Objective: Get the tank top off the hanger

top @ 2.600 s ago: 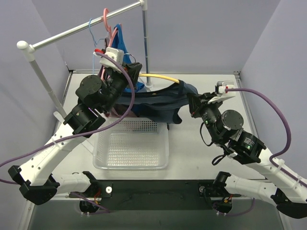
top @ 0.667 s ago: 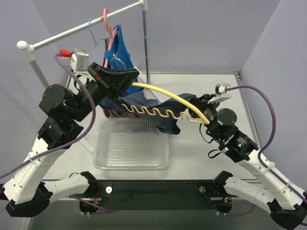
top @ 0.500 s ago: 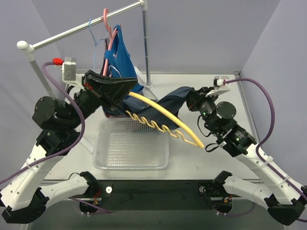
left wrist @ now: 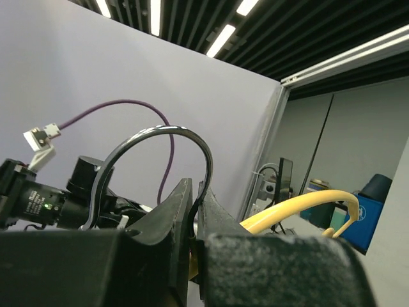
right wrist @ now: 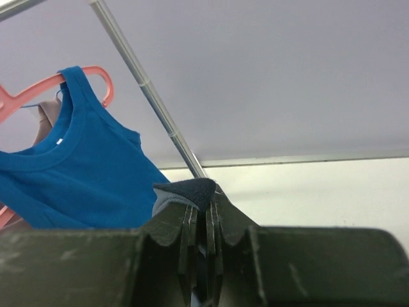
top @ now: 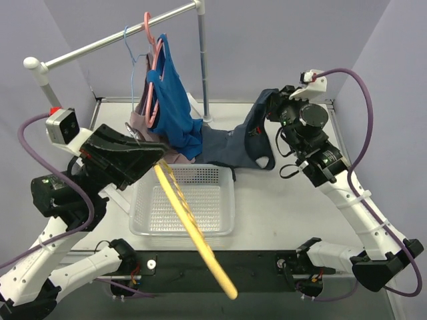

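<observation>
Pinching the dark navy fabric tank top [top: 235, 143], draped at upper centre-right, the right gripper [top: 269, 101] is clamped closed; the left gripper [top: 159, 155], lower left, grips the yellow plastic hanger [top: 193, 233].

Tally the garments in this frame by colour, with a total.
Blue: 1, the bright blue tank top on the pink hanger
Navy: 1, the dark navy tank top pinched in the right gripper
Mauve: 1, the pale mauve garment bunched below the blue one
Total: 3 garments
</observation>
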Controlling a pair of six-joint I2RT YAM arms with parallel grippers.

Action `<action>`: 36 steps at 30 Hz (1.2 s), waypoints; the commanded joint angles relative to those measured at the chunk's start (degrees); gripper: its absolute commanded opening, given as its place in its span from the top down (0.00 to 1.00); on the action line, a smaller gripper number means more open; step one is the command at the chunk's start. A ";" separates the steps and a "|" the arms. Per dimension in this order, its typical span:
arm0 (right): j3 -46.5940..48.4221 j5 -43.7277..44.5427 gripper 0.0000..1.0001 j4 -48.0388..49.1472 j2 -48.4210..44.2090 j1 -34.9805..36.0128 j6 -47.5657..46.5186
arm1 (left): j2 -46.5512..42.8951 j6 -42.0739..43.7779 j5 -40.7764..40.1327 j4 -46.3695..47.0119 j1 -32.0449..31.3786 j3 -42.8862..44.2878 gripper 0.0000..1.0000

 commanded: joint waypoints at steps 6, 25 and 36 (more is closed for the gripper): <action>22.22 -13.48 1.00 -2.16 4.20 -0.57 -7.56 | -8.39 16.94 2.57 -18.28 0.29 0.54 1.00; 56.95 -28.53 1.00 5.39 16.77 0.58 -7.58 | -23.86 48.86 -5.61 -53.54 0.20 -7.89 1.00; 64.42 -29.06 1.00 9.96 23.52 16.04 -14.42 | -31.07 53.27 -5.88 -56.63 0.11 -12.03 1.00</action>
